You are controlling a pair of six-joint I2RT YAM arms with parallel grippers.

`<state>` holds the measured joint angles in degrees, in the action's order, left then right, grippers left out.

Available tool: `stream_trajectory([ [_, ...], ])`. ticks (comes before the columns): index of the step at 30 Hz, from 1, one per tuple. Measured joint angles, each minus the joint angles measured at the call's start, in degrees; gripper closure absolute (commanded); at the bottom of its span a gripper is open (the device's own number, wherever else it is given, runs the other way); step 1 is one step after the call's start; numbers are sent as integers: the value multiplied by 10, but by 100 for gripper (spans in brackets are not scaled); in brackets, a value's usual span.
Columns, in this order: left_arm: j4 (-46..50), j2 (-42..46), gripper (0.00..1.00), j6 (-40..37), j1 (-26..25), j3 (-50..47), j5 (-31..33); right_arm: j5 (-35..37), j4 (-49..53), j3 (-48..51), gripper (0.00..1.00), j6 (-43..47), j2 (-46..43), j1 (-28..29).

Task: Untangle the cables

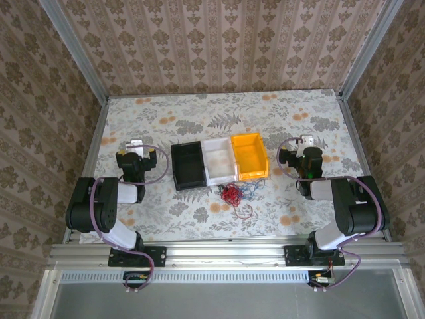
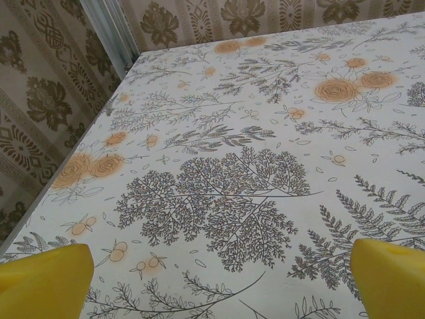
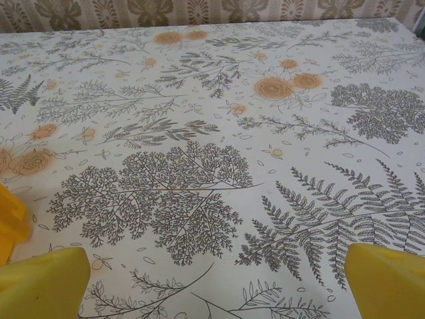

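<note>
1. Floral cloth covers the table [image 1: 166, 116], and patterned wallpaper [image 1: 219, 46] lines the walls around it.
2. Mid-table, three bins stand side by side in a row: a black bin [image 1: 189, 166], a white bin [image 1: 219, 161] and a yellow bin [image 1: 249, 156].
3. Just in front of the white and yellow bins lie the cables [image 1: 234, 194], a loose heap flat on the cloth, close against the bins' near edges.
4. Looking closer: the red cable [image 1: 230, 193] is the bunched knot in the middle, the blue cable [image 1: 253, 187] trails off to its right by the yellow bin, and part of the red cable [image 1: 245, 212] loops out on the near side.
5. My left gripper [image 2: 219, 272] sits well left of the black bin, over bare cloth. Its yellow pads [image 2: 40, 279] are spread wide, with nothing between them.
6. My right gripper [image 3: 216, 276] sits well right of the yellow bin, fingers parted just as wide, with printed ferns on the cloth between them.
7. Both grippers are well apart from the cables, one on each side.
</note>
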<state>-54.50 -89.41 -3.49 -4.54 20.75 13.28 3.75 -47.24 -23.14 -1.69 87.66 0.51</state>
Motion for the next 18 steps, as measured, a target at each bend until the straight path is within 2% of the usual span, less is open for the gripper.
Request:
stream_trajectory([
  [11, 0, 0, 0, 0, 0, 0, 0, 0, 0, 0, 0, 0, 0, 0],
  [17, 12, 2, 0, 0, 15, 0, -21, -11, 0, 0, 0, 0, 0, -2],
  [18, 22, 8, 0, -2, 11, 0, -18, -13, 1, 0, 3, 0, 0, -3],
])
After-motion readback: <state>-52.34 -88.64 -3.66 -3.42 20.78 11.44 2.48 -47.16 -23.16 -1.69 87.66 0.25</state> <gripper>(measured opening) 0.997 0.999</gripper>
